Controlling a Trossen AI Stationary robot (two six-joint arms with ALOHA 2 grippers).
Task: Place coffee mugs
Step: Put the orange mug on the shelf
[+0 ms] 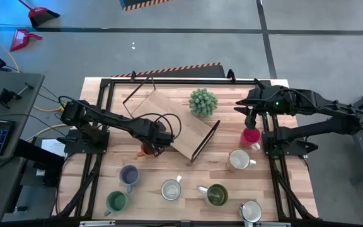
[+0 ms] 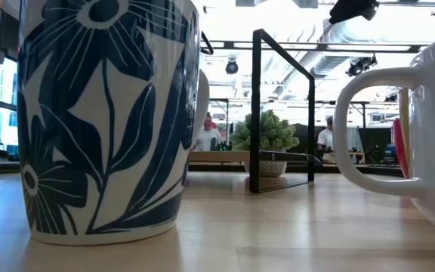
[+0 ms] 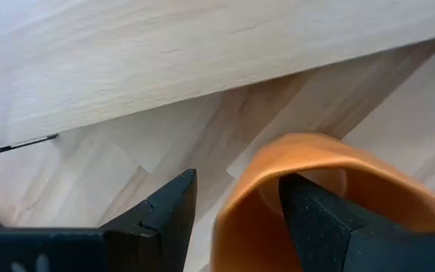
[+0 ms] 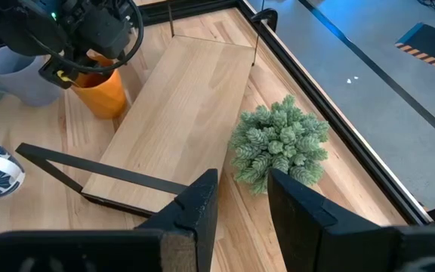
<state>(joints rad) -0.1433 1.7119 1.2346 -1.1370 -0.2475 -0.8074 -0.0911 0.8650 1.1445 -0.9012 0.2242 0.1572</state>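
Orange mug rim btwn left pincer fingers.

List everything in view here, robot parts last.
orange mug: one, beside shelf
red mug: one, right side
white mugs: three, right and near edge
blue-grey mug: one, near left
green mug: one, near left
olive mug: one, near edge
plant: one, green, far centre
shelf: one, wood, black frame, centre
table: one, wood
people: two, far background
left gripper: open, astride orange mug's rim
right gripper: open, raised, facing plant and shelf
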